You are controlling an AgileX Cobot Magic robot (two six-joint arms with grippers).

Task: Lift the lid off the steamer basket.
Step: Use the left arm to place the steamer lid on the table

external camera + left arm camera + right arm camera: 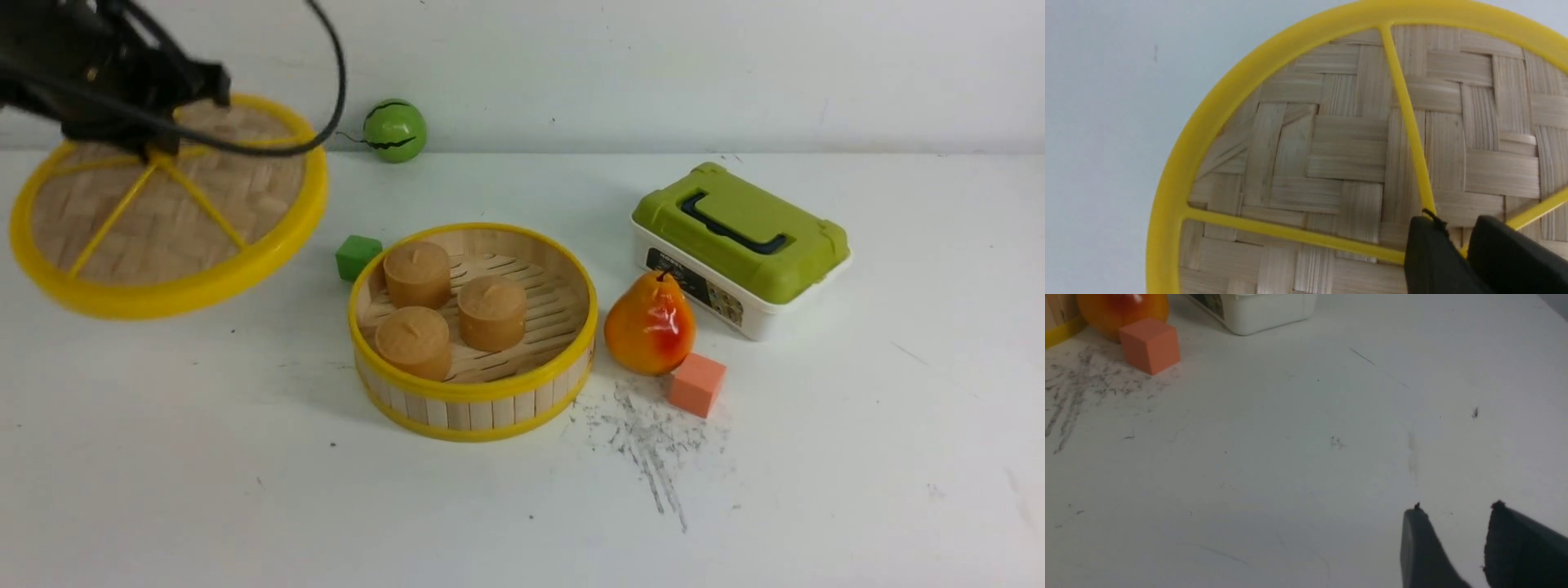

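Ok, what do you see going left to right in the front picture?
From the left: lid → green cube → basket → pear → orange cube → box. The ball is behind the green cube, so it is left out.

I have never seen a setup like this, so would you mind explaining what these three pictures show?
This is a robot with two arms, each ending in a two-fingered hand. The wide picture looks forward from between the arms. The other two come from a camera on each wrist.

The left hand is shut where the spokes meet on the round woven bamboo lid with a yellow rim. It holds the lid tilted above the white table, off the round yellow-rimmed wooden steamer basket. The basket holds three brown cylinders.

The right hand is open and holds nothing.

Also on the table are a green cube, a green ball, an orange-red pear, a salmon cube and a white box with an olive-green top.
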